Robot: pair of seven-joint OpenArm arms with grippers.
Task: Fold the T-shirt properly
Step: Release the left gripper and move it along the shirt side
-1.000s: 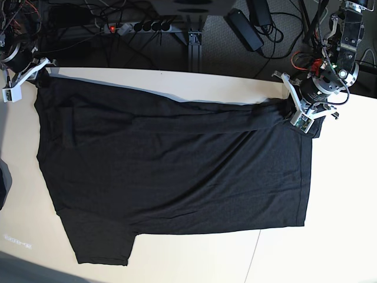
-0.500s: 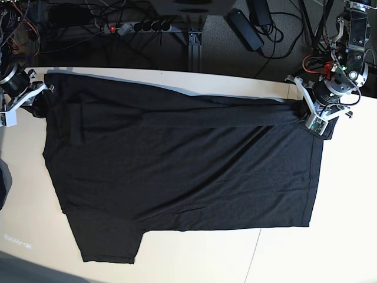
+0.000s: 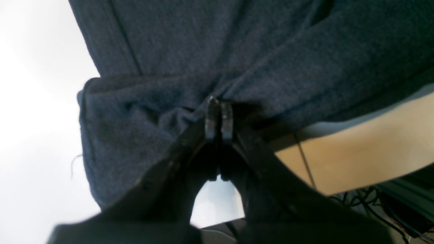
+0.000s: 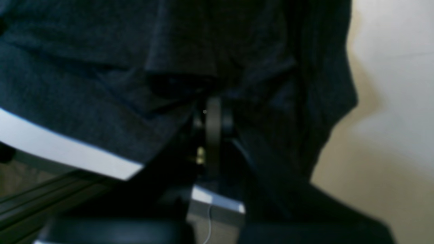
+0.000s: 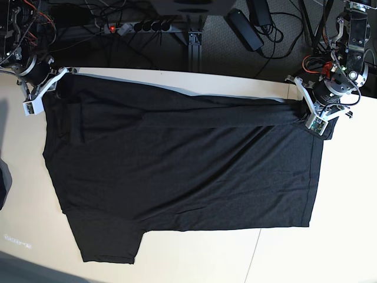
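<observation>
The black T-shirt [image 5: 182,171] lies spread across the pale table [image 5: 330,236], with a long fold ridge along its far edge and one sleeve at the near left. No print shows. My left gripper [image 5: 310,115], at the far right of the base view, is shut on the T-shirt's far right corner; its wrist view shows the fingertips [image 3: 218,117] pinched on bunched fabric [image 3: 142,128]. My right gripper [image 5: 48,88], at the far left, is shut on the far left corner; its wrist view shows the jaws [image 4: 213,118] buried in dark cloth [image 4: 84,98].
Behind the table's far edge lie cables, a power strip [image 5: 138,26] and a black power brick [image 5: 246,28] on the floor. A dark object [image 5: 3,186] sits at the left edge. Bare table [image 5: 188,259] shows along the near side.
My right gripper has moved toward the far edge and inward, carrying the shirt's far left corner with it. My left gripper has stayed put, and the far edge is straighter.
</observation>
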